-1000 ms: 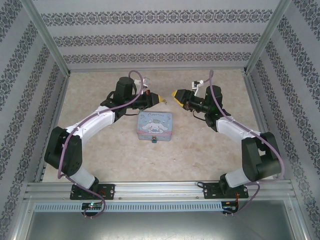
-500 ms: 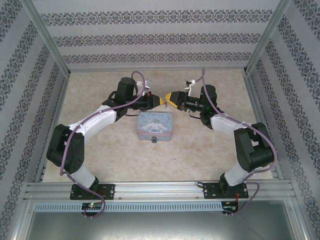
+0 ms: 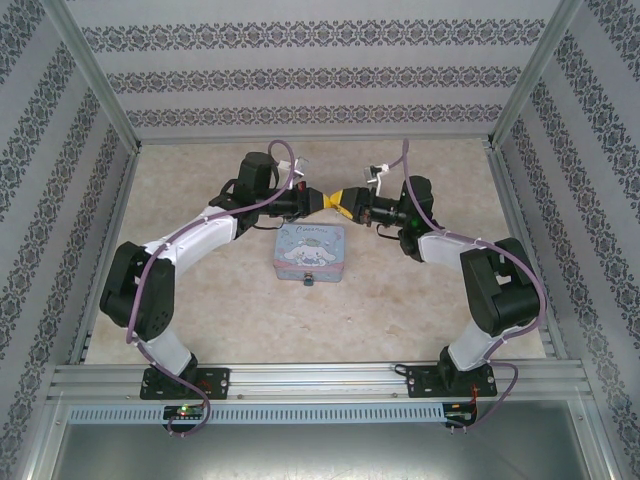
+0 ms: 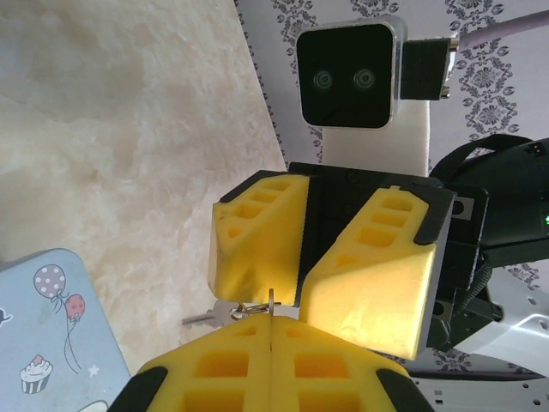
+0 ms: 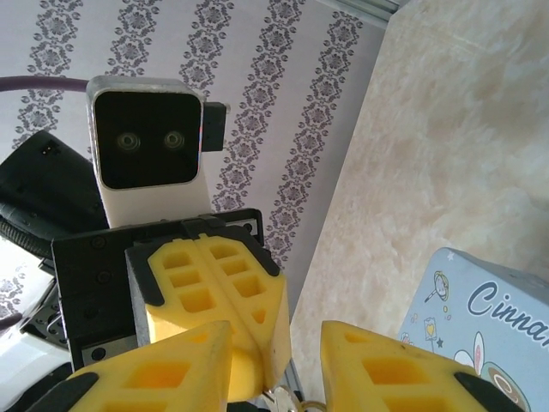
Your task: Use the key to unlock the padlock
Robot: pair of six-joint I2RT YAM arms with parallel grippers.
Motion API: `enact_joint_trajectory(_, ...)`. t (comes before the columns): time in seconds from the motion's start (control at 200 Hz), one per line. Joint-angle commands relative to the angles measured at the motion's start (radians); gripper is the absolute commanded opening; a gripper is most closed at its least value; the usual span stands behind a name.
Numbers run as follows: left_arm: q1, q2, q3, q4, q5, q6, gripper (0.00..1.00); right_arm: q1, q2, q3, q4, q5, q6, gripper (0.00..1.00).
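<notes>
Above the pale marbled beige surface (image 3: 420,300), the two arms met tip to tip just behind the pastel blue-lilac rectangular cartoon tin box (image 3: 310,245). The left end effector (image 4: 270,343) had its yellow ribbed fingers pressed together, pinching at the seam a thin wire ring (image 4: 257,305). A small silver metal key (image 4: 202,319) stuck out sideways from that ring, beside the fingertips and off the surface.

The right end effector (image 4: 302,292) faced it head-on with its yellow fingers spread. One finger (image 4: 257,232) stood on one side of the ring and the other finger (image 4: 377,266) on the other side, with a dark gap between them. In the right wrist view the closed tip of the left end effector sat between the right one's own two fingers. Whether the right fingers touched the ring or the key could not be told.

The tiny dark padlock (image 3: 309,281) sat at the near edge of the tin box, at the middle of its front side and touching it. It lay well apart from the key and from both end effectors, and was too small to show more detail. The tin box lay flat on the surface with its picture lid up, between the two arms. Grey-patterned striped wallpaper panels (image 3: 320,80) enclosed the surface on three sides
</notes>
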Motion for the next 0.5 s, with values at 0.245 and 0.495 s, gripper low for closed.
enact_joint_trajectory(0.245,0.009,0.03,0.053,0.027,0.031,0.024,0.0,-0.026,0.009,-0.059,0.14,-0.037,0.046,0.27)
enact_joint_trajectory(0.495,0.01,0.042,0.064,0.027,0.041,0.023,0.0,-0.034,0.011,-0.076,0.165,-0.044,0.055,0.22)
